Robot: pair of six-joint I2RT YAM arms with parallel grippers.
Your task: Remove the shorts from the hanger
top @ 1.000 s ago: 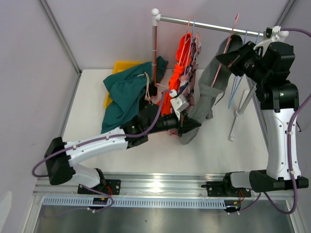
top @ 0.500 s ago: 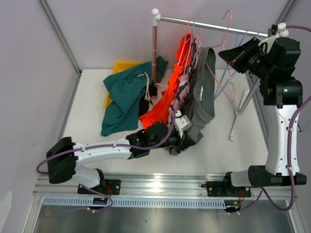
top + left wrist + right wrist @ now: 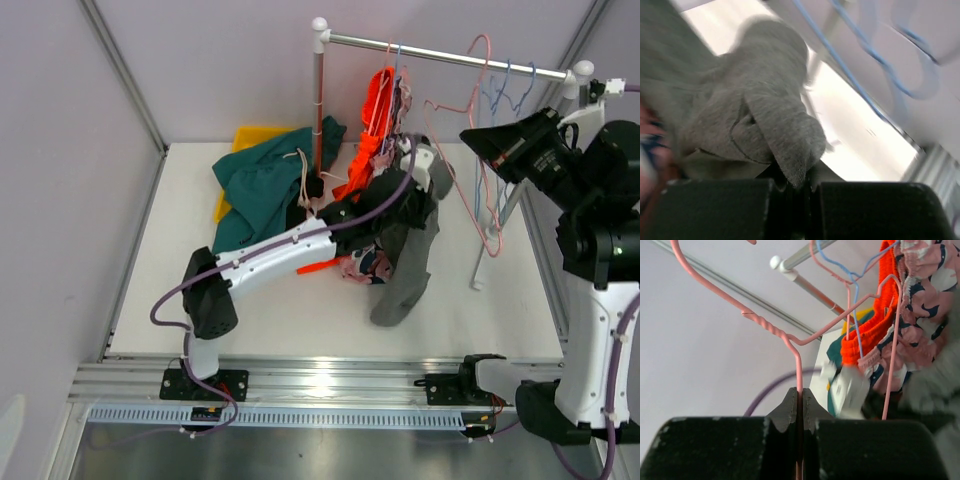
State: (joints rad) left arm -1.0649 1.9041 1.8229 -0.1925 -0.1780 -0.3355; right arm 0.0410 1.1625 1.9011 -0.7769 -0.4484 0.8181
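The grey shorts (image 3: 765,125) are pinched tight in the left fingers (image 3: 720,210) and hang below them to the tabletop (image 3: 300,320), while the pink hanger (image 3: 799,362) is clamped between the right fingers (image 3: 786,407), apparently so the fabric can be drawn clear.

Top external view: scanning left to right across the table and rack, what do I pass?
teal shorts → rack post → grey shorts → pink hanger

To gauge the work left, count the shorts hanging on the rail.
2: orange shorts and pink patterned shorts, side by side on hangers near the left end of the rail. Another could be hidden behind them.
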